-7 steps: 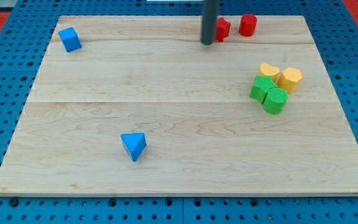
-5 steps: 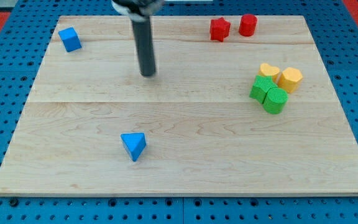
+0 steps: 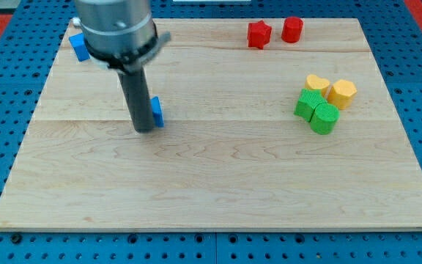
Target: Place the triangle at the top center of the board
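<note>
The blue triangle (image 3: 157,111) lies on the wooden board (image 3: 218,191), left of centre, mostly hidden behind my rod. My tip (image 3: 143,130) rests on the board, touching the triangle's lower left side. Only the triangle's right edge shows beside the rod.
A blue cube (image 3: 78,47) sits at the top left, partly hidden by the arm. A red star (image 3: 259,34) and a red cylinder (image 3: 292,29) sit at the top right. Two yellow blocks (image 3: 331,89) and two green blocks (image 3: 316,110) cluster at the right.
My rod has swept from the top centre down to the left. The blue triangle now lies higher on the board than before, against the rod.
</note>
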{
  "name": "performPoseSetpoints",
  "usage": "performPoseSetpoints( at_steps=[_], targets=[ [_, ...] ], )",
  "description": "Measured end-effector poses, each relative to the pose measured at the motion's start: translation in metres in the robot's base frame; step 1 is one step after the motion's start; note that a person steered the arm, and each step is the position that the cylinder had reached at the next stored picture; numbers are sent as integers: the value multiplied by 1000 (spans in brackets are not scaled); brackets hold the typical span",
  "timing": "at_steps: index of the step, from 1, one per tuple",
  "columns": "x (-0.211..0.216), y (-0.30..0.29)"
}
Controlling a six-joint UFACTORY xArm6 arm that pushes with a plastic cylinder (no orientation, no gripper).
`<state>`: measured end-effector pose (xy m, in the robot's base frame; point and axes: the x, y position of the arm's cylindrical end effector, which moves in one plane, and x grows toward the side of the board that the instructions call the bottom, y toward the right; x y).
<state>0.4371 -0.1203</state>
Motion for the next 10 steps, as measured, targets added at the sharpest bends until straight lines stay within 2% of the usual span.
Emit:
performPoseSetpoints(
  at_steps=[1,2,4,5,6,7,8,9,10],
  targets=[
    [-50,-7],
    [-36,32],
    [0,67],
    [-17,131],
    [-61,167],
    [-68,100],
    [-18,64],
    [6,49],
    [-43,24]
  ],
)
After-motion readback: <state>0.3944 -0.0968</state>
